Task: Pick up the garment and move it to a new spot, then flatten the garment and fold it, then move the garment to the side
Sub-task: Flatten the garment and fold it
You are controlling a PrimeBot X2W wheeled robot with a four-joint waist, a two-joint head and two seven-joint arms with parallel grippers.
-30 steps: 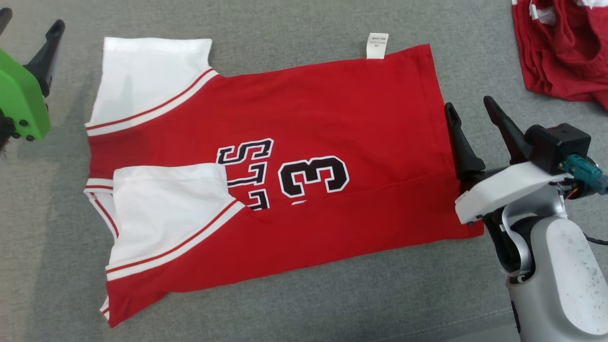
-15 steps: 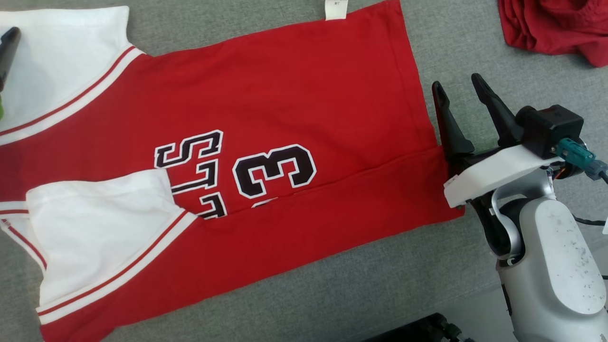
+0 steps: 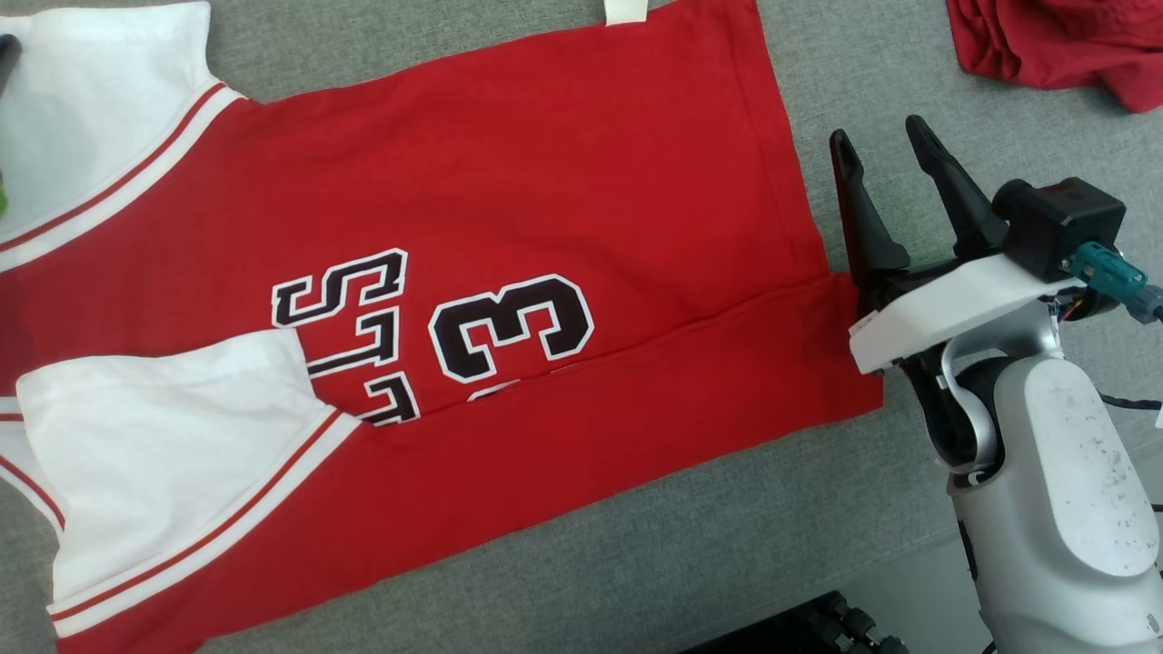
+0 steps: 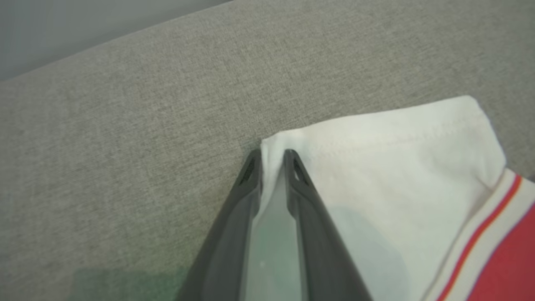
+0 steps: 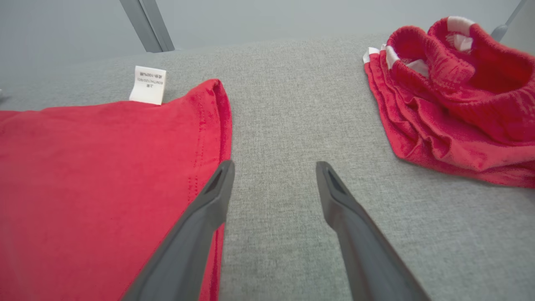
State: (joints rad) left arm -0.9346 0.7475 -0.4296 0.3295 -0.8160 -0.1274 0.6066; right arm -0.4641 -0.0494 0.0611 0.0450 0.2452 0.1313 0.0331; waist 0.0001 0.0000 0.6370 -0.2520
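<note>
At frame centre, red-and-white jersey garment (image 3: 563, 182) is lying spread. Left gripper (image 4: 272, 154) is pinching its white sleeve (image 4: 397, 142); right gripper (image 3: 878, 132) is gaping open beside the hem (image 3: 789, 173).

A: Light?
B: Bright, even, from above; faint soft shadows on the grey cloth (image 3: 636, 563).
A: Sharpness?
B: Head view crisp. Left wrist view: left fingers (image 4: 311, 217) blurred near the lens, a greenish shadow beside them on the shirt (image 4: 397, 167). Right wrist view bows at the edges.
</note>
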